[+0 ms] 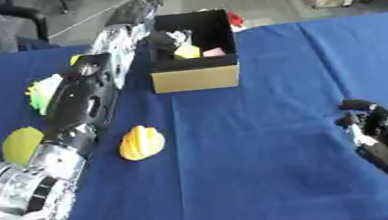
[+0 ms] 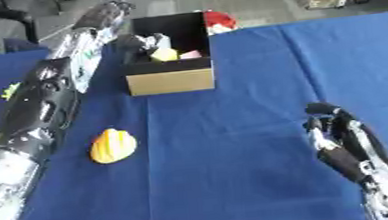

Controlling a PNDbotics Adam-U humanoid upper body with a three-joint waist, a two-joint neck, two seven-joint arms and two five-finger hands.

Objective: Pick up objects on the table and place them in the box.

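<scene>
- Blue cloth covers the surface (image 1: 260, 126); our left hand (image 1: 163, 40) reaches into the box (image 1: 196, 76), its fingers hidden, so we cannot tell their state.
- Our right hand (image 2: 340, 134) rests released, near the lower right.
- An orange ridged object (image 1: 141, 142) lies beside our left forearm, nearer that arm.

Left arm (image 1: 83, 106) blocks the box's (image 1: 196, 77) left side — its right (blue cloth (image 1: 276, 100)) lies open.

even bright overhead light, soft faint shadows, overall blur, glare on silver arm joints (image 1: 29, 189)
</scene>
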